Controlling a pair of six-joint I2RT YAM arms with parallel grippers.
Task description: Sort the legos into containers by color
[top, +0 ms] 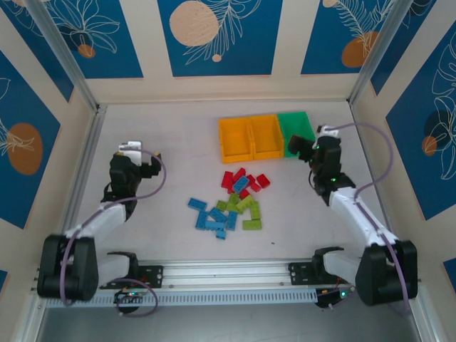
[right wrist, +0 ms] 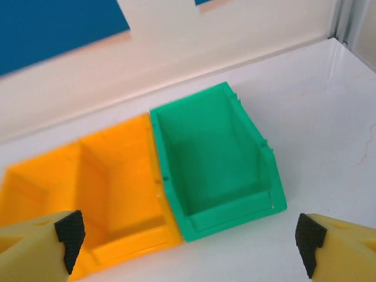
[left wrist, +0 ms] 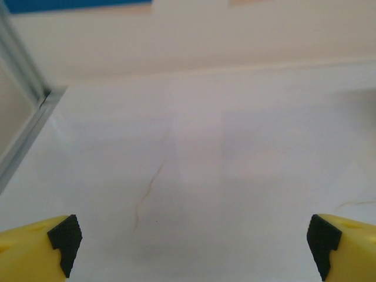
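Red legos [top: 243,179], lime green legos [top: 244,208] and light blue legos [top: 212,218] lie in a loose pile at mid-table. Behind them stands the row of containers: two orange-yellow bins [top: 249,137] [right wrist: 111,194] and a green bin [top: 296,128] [right wrist: 214,158], all empty in the right wrist view. My right gripper [top: 301,148] [right wrist: 191,247] hovers open just in front of the green bin, nothing between its fingers. At the left of the table, my left gripper [top: 142,158] [left wrist: 194,241] is open over bare surface, far from the bricks.
The white tabletop [left wrist: 235,147] is walled by cream panels with aluminium posts [top: 68,60] at the back corners. A metal rail [top: 228,274] runs along the near edge between the arm bases.
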